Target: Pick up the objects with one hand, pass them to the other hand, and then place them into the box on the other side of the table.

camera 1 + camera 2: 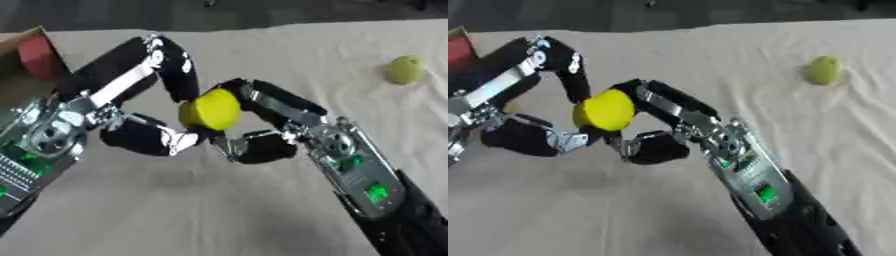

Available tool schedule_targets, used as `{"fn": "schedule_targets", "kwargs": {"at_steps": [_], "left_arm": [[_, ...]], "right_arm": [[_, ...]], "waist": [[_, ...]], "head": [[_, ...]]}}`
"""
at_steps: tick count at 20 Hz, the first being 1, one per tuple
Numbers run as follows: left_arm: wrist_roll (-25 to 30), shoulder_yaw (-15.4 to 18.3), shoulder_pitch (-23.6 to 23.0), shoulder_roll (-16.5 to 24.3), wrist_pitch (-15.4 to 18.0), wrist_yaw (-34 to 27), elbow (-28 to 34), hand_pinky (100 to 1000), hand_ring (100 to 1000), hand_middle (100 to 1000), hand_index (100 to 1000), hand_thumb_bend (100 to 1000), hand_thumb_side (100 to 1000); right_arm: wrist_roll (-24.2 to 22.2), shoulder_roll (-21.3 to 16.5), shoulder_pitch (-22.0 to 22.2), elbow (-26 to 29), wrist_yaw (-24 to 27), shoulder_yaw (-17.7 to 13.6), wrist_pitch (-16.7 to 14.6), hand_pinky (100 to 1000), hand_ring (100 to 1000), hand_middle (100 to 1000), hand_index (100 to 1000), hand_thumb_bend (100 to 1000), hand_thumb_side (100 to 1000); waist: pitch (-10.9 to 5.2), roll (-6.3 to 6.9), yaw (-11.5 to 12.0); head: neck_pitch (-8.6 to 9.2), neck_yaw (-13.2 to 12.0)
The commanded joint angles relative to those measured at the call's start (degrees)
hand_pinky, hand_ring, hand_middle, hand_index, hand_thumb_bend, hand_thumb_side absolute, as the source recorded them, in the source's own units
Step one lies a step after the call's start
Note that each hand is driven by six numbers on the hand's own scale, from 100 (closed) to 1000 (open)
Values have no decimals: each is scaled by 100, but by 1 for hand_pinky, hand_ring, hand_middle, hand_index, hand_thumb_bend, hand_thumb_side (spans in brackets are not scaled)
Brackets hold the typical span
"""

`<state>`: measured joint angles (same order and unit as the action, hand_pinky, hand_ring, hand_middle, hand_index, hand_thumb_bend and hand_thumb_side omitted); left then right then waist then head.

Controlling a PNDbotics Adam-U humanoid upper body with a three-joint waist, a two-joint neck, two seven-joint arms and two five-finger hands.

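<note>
Cloth-covered table (262, 210); yellow object (211, 108) partly hidden, apparently between both hands.

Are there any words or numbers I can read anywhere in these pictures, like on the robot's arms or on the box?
No readable text anywhere.
Left hand and right hand, both curled round the yellow object: only green lights on the forearms, no letters.
Box holding something red: no label visible.
Green fruit on the cloth: no sticker visible.

A robot test bench, seemingly a lab: a table (289, 45) draped in wrinkled beige cloth; cardboard box (26, 45) at upper left; dark floor beyond.
</note>
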<state>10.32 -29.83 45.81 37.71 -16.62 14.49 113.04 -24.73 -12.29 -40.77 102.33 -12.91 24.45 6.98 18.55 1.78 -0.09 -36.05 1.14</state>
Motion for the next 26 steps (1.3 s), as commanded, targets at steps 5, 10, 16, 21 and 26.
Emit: {"fn": "schedule_targets", "kwargs": {"at_steps": [5,10,16,21,26], "left_arm": [[-4,151,110,22,59,117,43,536,447,414,485,435,100],[-6,167,96,43,70,134,62,528,444,412,482,443,100],[5,158,69,87,70,126,97,503,426,396,462,457,100],[-12,156,41,108,60,89,122,481,409,380,443,464,100],[-37,148,12,158,147,7,154,472,393,365,425,466,100]], "right_arm": [[-226,-2,-54,81,-122,-4,-231,706,677,690,811,324,100],[-209,-4,-54,70,-169,-39,-263,713,699,719,828,360,100],[-86,-2,-54,61,-177,-61,-219,713,703,724,835,354,100],[-10,-7,-47,53,-175,-69,-162,713,707,732,843,354,100],[93,-3,-43,49,-214,-93,-103,716,712,739,862,360,100]], "waist": [[-107,0,-14],[-105,1,-14],[-111,1,-16],[-108,1,-20],[-104,-1,-21]], "head": [[75,-8],[78,-13],[81,-18],[85,-18],[87,-17]]}}
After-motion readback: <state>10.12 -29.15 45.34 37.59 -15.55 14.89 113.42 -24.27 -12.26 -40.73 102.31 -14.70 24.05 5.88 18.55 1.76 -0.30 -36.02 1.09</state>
